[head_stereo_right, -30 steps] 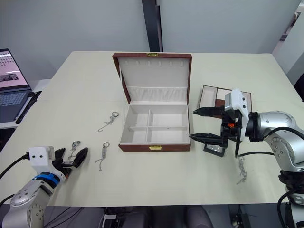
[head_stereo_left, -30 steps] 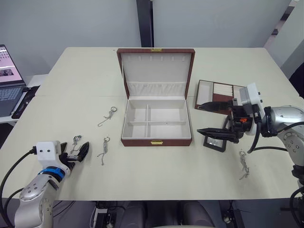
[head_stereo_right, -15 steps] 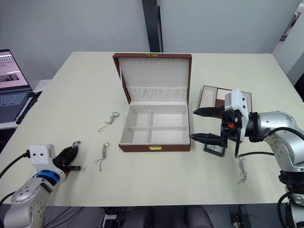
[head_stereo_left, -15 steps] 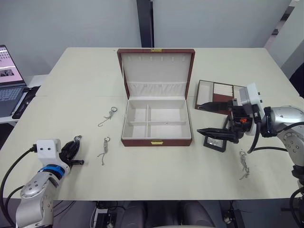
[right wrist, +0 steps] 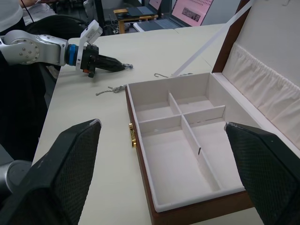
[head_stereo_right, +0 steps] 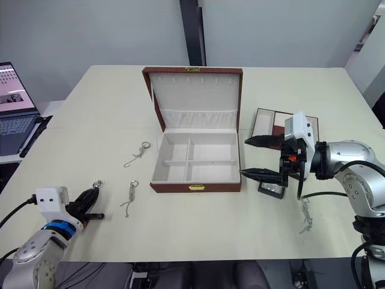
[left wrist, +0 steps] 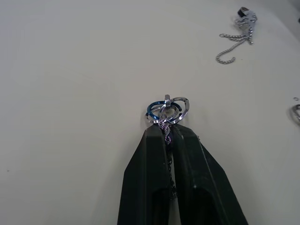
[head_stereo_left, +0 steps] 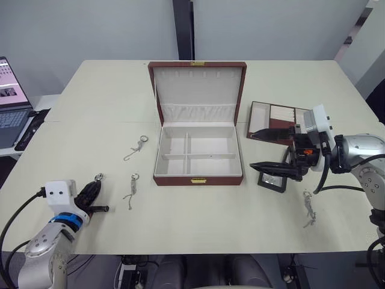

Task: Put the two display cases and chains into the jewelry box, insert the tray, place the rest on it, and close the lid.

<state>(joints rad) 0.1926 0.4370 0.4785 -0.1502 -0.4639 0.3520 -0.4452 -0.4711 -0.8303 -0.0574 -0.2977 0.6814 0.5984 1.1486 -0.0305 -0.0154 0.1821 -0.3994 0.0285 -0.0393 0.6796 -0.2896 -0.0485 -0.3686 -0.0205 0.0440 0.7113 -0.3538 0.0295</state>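
Observation:
The brown jewelry box (head_stereo_left: 198, 179) stands open mid-table, its lid upright and its four white compartments empty. My left gripper (left wrist: 167, 132) is shut on a thin chain whose silver and blue rings (left wrist: 166, 110) stick out past the fingertips, near the table's front left edge (head_stereo_left: 96, 182). Two more chains (head_stereo_left: 137, 146) (head_stereo_left: 131, 191) lie left of the box, and another chain (head_stereo_left: 309, 208) lies at the right. A black display case (head_stereo_left: 272, 180) sits right of the box. My right gripper (head_stereo_left: 251, 150) hangs open beside the box's right wall, above that case. The brown tray (head_stereo_left: 271, 112) lies behind it.
A laptop (head_stereo_left: 11, 99) sits open off the table's left edge. The table (head_stereo_left: 90, 114) has bare room behind the box and along its front edge.
My left gripper has shut on the ringed chain at the front left. The right arm has not moved.

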